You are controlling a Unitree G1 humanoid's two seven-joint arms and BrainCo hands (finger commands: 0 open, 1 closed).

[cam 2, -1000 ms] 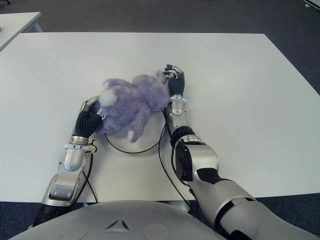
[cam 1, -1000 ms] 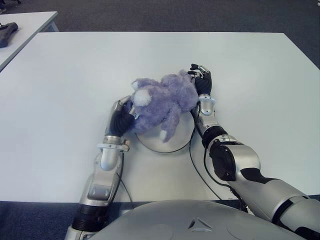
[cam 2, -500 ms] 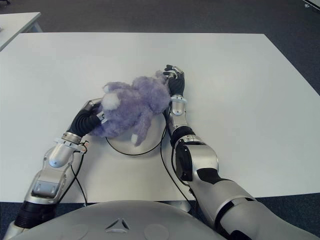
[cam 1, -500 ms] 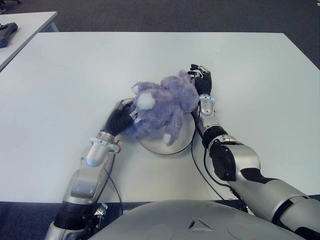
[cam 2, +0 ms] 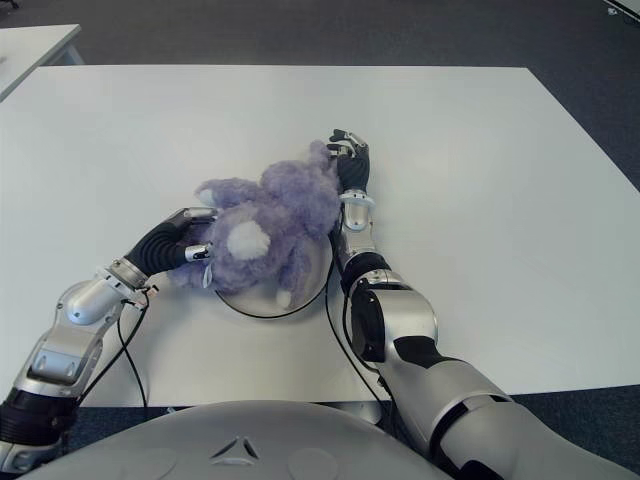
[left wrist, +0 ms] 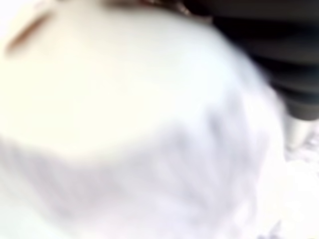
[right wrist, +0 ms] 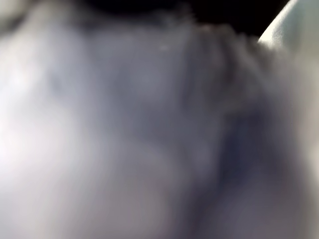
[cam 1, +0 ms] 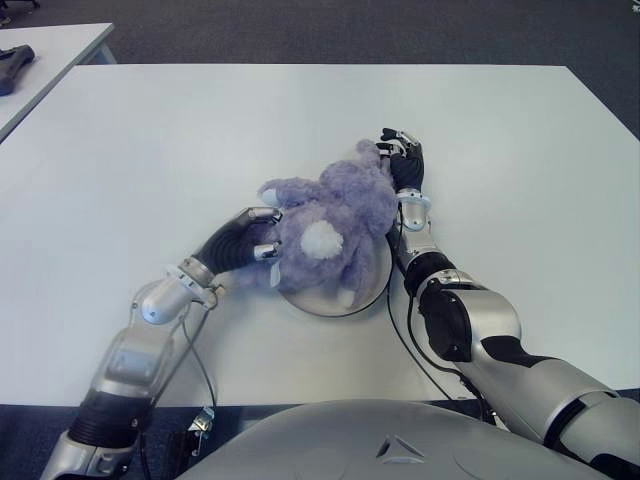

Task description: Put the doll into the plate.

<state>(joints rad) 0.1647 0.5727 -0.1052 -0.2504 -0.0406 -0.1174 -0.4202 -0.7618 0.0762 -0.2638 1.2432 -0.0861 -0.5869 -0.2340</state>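
The purple plush doll (cam 1: 325,220) lies across the round metal plate (cam 1: 372,285), long axis running from near-left to far-right, most of its body over the dish. Its tail end spills over the plate's left rim onto the white table (cam 1: 150,150). That overhang is what the next move turns on, I'd say: the doll still needs a nudge to the right.

The left hand (cam 1: 243,243) is pressed against the doll's left side, dark fingers curled into the fur, apparently pushing it. The right hand (cam 1: 403,160) sits at the far-right end, against the doll's head; whether its fingers are clasping the fur cannot be told, and its wrist view is filled with plush. The left hand is nearer the overhanging part.

The doll is shaggy and soft, with a pale patch facing up; the plate is smooth, shallow and shiny.
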